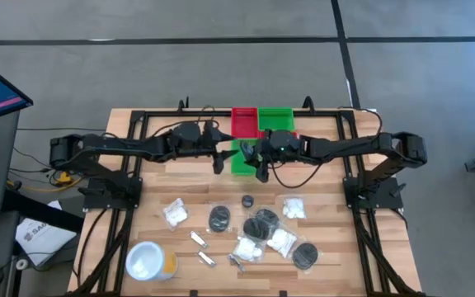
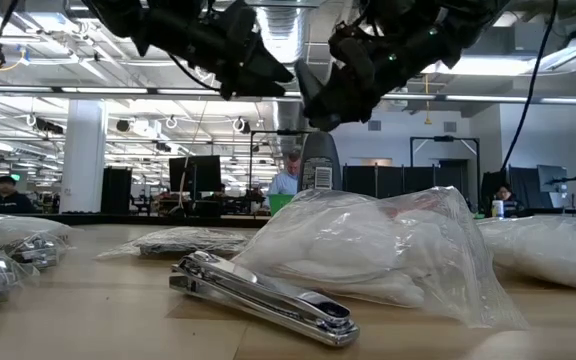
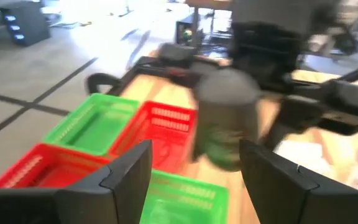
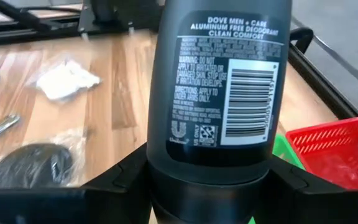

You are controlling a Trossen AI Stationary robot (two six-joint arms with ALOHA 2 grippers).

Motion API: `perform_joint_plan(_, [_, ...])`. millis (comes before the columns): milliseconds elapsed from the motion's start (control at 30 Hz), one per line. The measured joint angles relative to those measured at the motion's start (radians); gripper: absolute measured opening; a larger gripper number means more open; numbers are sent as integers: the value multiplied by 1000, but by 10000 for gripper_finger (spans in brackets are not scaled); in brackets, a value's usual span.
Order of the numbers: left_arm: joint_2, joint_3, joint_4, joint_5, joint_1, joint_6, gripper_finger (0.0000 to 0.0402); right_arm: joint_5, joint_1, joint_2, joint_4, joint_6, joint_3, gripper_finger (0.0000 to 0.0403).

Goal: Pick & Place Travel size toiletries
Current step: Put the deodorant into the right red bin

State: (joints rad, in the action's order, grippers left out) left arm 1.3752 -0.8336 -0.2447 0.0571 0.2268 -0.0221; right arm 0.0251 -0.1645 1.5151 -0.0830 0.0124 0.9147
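One right gripper point(image 4: 210, 171) clamps the grey bottle point(image 4: 219, 81) above the wooden table point(image 4: 123, 81).

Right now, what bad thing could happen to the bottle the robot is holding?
The right end effector grips the dark grey deodorant bottle only near one end, so it might tip or slip out. It hangs over the green bin beside the red bin, so it could land in the wrong one. The left end effector is close and open; they might bump.
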Motion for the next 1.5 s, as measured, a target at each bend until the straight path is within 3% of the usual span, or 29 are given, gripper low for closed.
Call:
perform_joint_plan(200, [-50, 0, 71, 6, -8, -6, 230, 2, -60, -19, 138, -4, 0, 187])
perform_joint_plan(667, [-43, 0, 78, 6, -12, -12, 230, 1, -239, -18, 398, -10, 0, 187])
perform_joint_plan(1033, [-43, 0, 81, 6, -12, -12, 230, 1, -329, -18, 496, -48, 0, 187])
perform_joint_plan(1500, [-43, 0, 81, 6, -12, -20, 230, 1, -349, -18, 466, -76, -74, 187])
